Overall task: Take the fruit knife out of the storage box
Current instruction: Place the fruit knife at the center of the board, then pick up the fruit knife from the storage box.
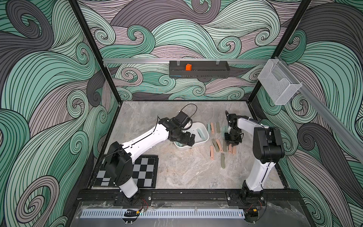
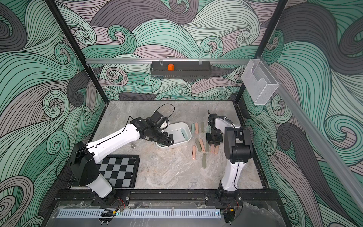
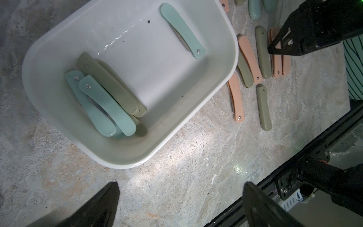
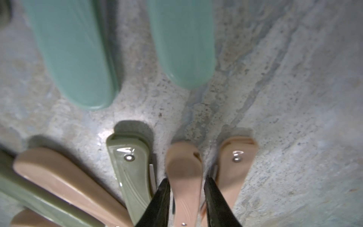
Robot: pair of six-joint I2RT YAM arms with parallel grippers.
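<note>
Hovering at the box's [image 3: 147, 68] edge, the left gripper [image 3: 181, 184] is spread wide; the right gripper [image 4: 186, 178] straddles a pink knife [image 4: 185, 157], grip unclear

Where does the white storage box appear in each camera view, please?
Both top views: storage box just below the picture's centre.
Left wrist: large, ahead of the open left claw.
Right wrist: not in it.
Shared landmark: the lone teal knife lying apart inside the box.
</note>
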